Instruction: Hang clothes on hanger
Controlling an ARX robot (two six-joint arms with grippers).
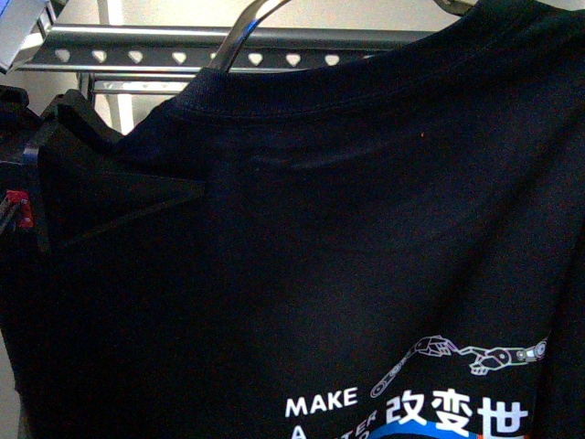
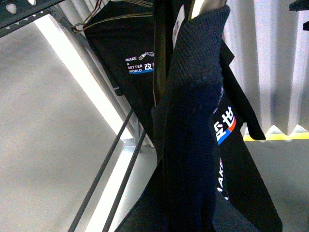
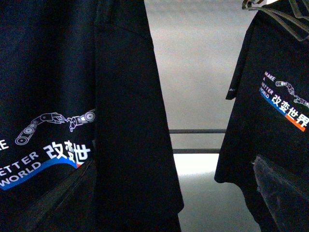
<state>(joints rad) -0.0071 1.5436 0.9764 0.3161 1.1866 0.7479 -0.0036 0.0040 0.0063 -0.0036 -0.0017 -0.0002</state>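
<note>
The clothes (image 1: 366, 238), a black T-shirt with white "MAKE A BETTER WORLD" print, fill the front view and hang from a thin metal hook (image 1: 239, 32). The hanger's grey rail (image 1: 137, 50) with heart-shaped holes runs along the top, behind the shirt. My left gripper (image 1: 183, 194) is shut on the shirt's shoulder at the left. In the left wrist view the shirt's ribbed edge (image 2: 198, 72) covers the jaws. My right gripper (image 3: 178, 203) is open and empty beside the same shirt (image 3: 72, 96).
A second black printed T-shirt (image 3: 270, 111) hangs on the rack on its own wire hanger; it also shows in the left wrist view (image 2: 130, 63). The rack's thin lower bars (image 3: 198, 131) cross between the two shirts. Pale floor lies below.
</note>
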